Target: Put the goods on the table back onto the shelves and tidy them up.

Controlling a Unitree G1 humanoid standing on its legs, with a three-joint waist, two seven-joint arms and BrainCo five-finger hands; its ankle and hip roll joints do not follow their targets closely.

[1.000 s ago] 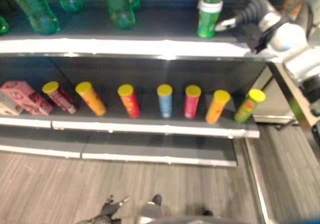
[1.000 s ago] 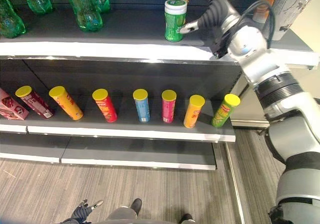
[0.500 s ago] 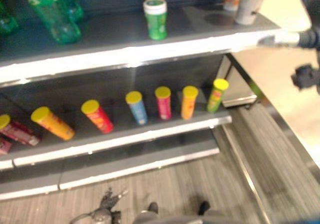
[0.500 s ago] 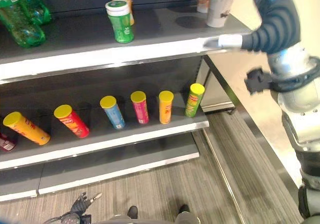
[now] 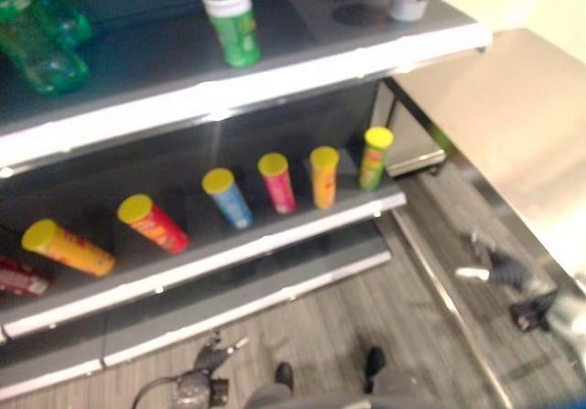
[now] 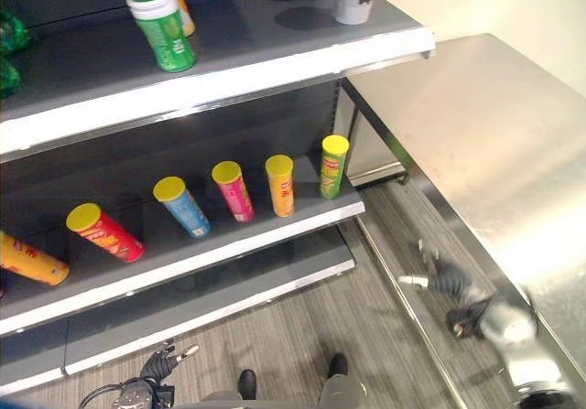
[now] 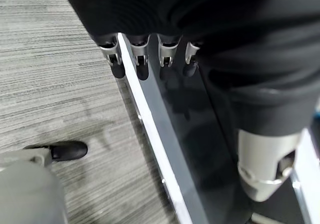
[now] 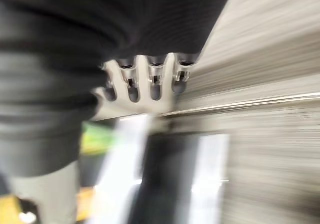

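Your right hand (image 6: 439,276) has dropped from the top shelf (image 6: 229,57) down beside the table (image 6: 494,144), fingers relaxed, empty. Left hand (image 7: 150,58) hangs low, released. The green can (image 6: 161,29) stands up on that shelf, well apart from both.

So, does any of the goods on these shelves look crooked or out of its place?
Nothing is spilled or visibly damaged. On the middle shelf the yellow-lidded tubes stand in a row; the red tube and the orange tube toward the robot's left appear to lean more than the others. The green can on the top shelf looks upright.
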